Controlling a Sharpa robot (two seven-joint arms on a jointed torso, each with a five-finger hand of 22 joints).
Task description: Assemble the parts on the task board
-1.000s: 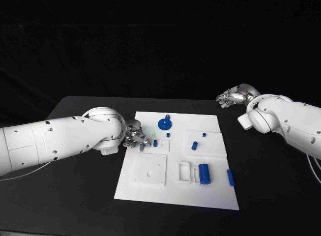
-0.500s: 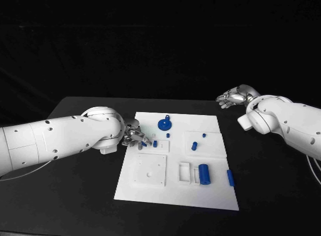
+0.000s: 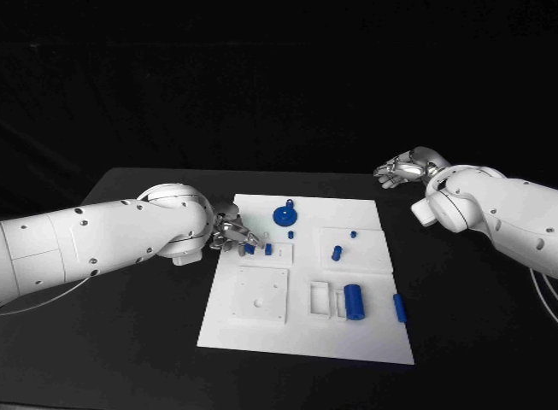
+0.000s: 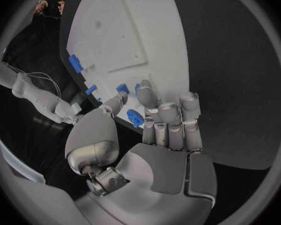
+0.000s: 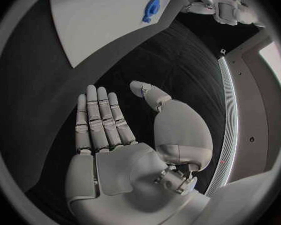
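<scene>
- Task board (image 3: 306, 342): white plate at the centre of the black table (image 3: 131, 342), long axis running from 12 to 6 o'clock in the head view.
- Round blue part (image 3: 286, 214): stands at the board's 12 o'clock end; judged seated, though the fit cannot be confirmed.
- Small peg (image 3: 337, 252): in the raised square toward 2 o'clock; appears placed.
- Blue cylinder (image 3: 353, 301): lies in the slotted holder toward 4 o'clock; appears placed.
- Loose blue bar (image 3: 400, 307): lies near the board's 3 o'clock edge, just beside the cylinder; judged not yet assembled.
- Square block with holes (image 3: 261, 295): toward 7 o'clock, no blue piece in it; judged work outstanding.
- Left hand (image 3: 233, 236): at the board's 9 o'clock edge; the left wrist view shows fingers (image 4: 147, 96) curled toward the thumb over small blue pieces (image 4: 134, 118) on the rim. Whether one is pinched I cannot tell.
- Right hand (image 3: 406, 166): well apart from the board, past its 1 o'clock corner; fingers straight and apart, holding nothing.
- Progress: roughly midway, by judgement.
- Obstructions: none seen between either hand and the board.
</scene>
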